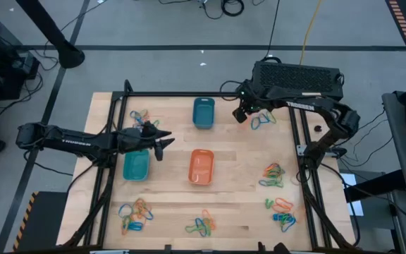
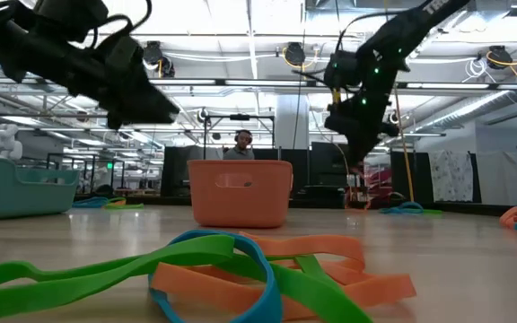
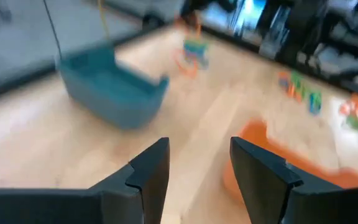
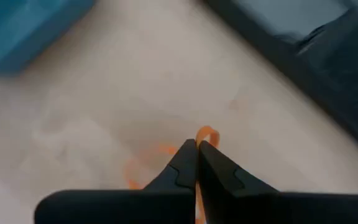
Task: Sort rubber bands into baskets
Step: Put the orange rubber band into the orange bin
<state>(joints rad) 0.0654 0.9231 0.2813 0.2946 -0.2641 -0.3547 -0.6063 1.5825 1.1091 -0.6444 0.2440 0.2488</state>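
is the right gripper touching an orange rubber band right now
Touching. The right wrist view shows the right gripper with its fingers closed on an orange rubber band, whose loop pokes out just past the tips.

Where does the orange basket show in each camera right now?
High: orange basket at table centre, below the dark teal basket.
Low: centre.
Left wrist: lower right, beyond the open left gripper, basket at.
Right wrist: not in view.
Shared landmark: the dark teal basket.
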